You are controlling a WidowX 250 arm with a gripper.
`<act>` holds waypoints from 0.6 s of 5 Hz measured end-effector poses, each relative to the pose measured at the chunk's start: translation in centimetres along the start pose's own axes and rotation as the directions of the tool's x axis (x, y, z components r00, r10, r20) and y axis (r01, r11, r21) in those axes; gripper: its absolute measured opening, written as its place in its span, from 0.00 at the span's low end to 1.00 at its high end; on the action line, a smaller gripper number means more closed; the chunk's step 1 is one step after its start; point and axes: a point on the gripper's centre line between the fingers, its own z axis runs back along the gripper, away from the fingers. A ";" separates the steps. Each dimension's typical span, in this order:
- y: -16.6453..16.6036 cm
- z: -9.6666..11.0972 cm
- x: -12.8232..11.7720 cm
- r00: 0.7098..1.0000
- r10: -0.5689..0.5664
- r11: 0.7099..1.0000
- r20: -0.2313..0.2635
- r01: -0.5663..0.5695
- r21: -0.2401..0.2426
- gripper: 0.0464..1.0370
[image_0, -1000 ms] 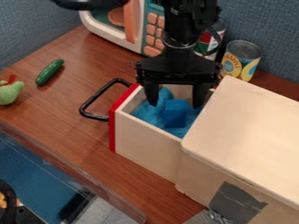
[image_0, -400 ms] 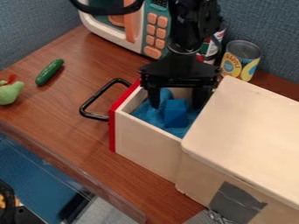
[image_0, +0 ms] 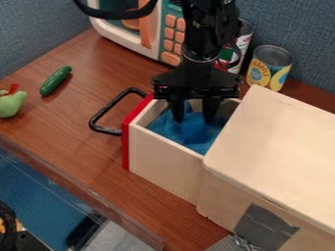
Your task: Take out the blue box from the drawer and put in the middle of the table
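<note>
Blue box (image_0: 194,132) points lengthwise toward the claw (image_0: 193,118).

The drawer front (image_0: 136,116) is red, the cucumber (image_0: 56,81) green.

The camera view looks down at a slant on the wooden table (image_0: 78,110), from above and in front of its near edge, and faces the blue partition (image_0: 291,22) behind it. That near edge cuts obliquely across the lower left. The camera stands close enough that the pale wooden box (image_0: 281,142) runs off the right side, and high enough to see into the open drawer (image_0: 163,154) near the middle, with the toy microwave (image_0: 152,32) farther back, cut by the top edge
</note>
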 end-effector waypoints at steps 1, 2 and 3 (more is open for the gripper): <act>-0.2 0.9 -0.1 1.000 -0.015 1.000 0.007 0.015 -0.026 0.46; -0.4 2.4 0.3 0.998 -0.057 0.997 0.033 0.058 -0.045 0.46; -1.0 4.2 1.4 0.991 -0.103 0.992 0.083 0.109 -0.070 0.46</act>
